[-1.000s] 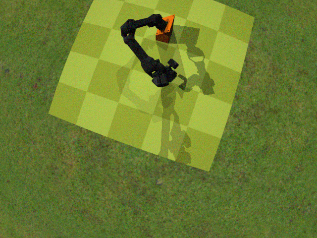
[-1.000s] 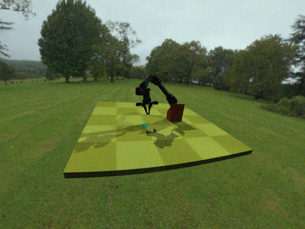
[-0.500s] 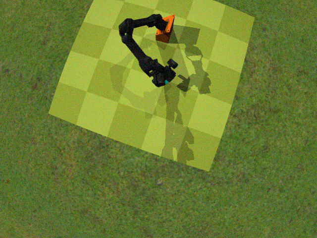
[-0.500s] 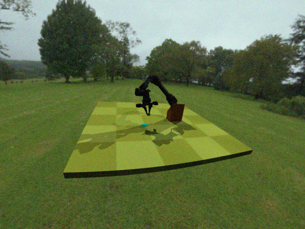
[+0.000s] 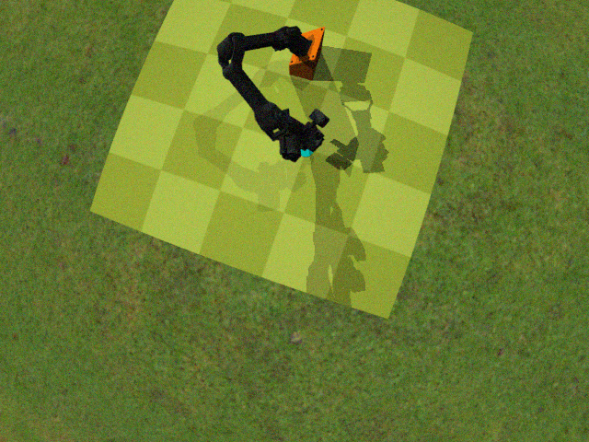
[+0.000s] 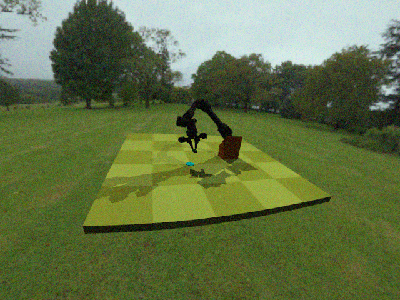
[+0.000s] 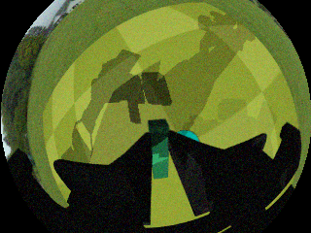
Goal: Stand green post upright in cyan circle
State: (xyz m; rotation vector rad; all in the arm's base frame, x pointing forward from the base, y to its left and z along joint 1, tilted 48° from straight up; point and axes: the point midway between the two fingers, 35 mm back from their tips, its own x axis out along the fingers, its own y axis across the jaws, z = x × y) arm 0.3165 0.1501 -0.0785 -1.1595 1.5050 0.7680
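- The black six-joint arm rises from an orange base block point(image 5: 302, 69) point(image 6: 230, 147), which sits at 12 o'clock on the checkered counter point(image 5: 180, 209) point(image 6: 180, 203) in the top view.
- Seen from above, the arm reaches out from the block toward 9 o'clock, bends at its elbow, then runs toward 5 o'clock.
- In the exterior view the elbow is the highest point, and the forearm slopes down toward 8 o'clock, with the gripper point(image 6: 195, 149) point(image 7: 158, 136) pointing down above the counter.
- The gripper is clenched on the green post point(image 6: 195, 150) point(image 7: 160, 157), its fingertips closed on either side.
- The post is up in the air, apart from the counter; whether it is fully upright cannot be told.
- The cyan circle point(image 5: 306, 152) point(image 6: 189, 164) point(image 7: 189, 135) lies flat on the counter, and in the exterior view it appears at about 7 o'clock from the fingertips.
- The top view hides the post under the arm and shows only a sliver of the circle.
- The exterior view shows the whole circle and the air gap beneath the gripper.
- The wrist view alone shows the post's length between the fingers, with the partly covered circle at 2 o'clock from its middle.
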